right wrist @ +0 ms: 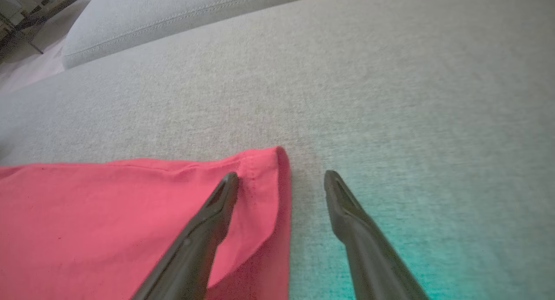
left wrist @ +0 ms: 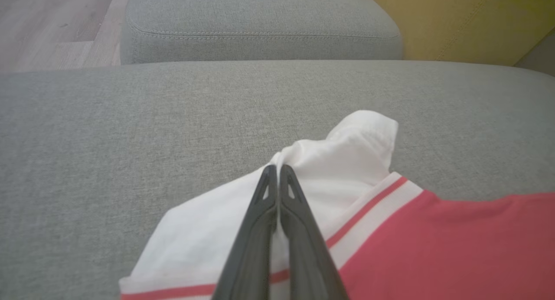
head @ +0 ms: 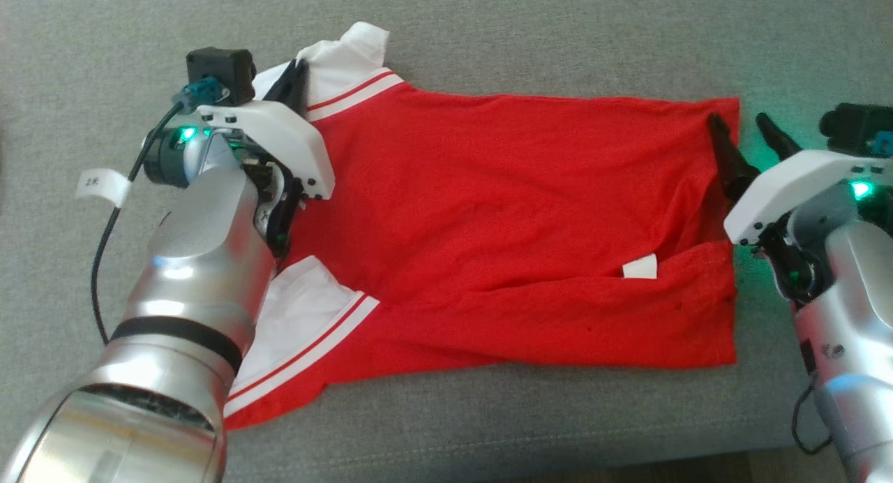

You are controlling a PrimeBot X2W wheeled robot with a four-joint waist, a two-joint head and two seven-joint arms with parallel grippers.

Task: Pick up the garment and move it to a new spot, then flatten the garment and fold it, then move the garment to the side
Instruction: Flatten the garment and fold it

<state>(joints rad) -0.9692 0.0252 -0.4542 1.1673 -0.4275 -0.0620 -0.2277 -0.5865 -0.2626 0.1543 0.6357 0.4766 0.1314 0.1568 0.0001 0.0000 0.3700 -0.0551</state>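
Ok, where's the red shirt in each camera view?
Head view: red shirt across the middle, on the grey cushion.
Left wrist view: lower right, white sleeve pinched in the shut left gripper.
Right wrist view: lower left, hem corner at the open right gripper.
Shared landmark: the grey cushion.

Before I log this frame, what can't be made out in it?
Head view: the left forearm covers the garment between its two white sleeves.
Head view: the white tag is too small to read.
Right wrist view: whether the open right jaws touch the hem is unclear; frame edges crop the garment.
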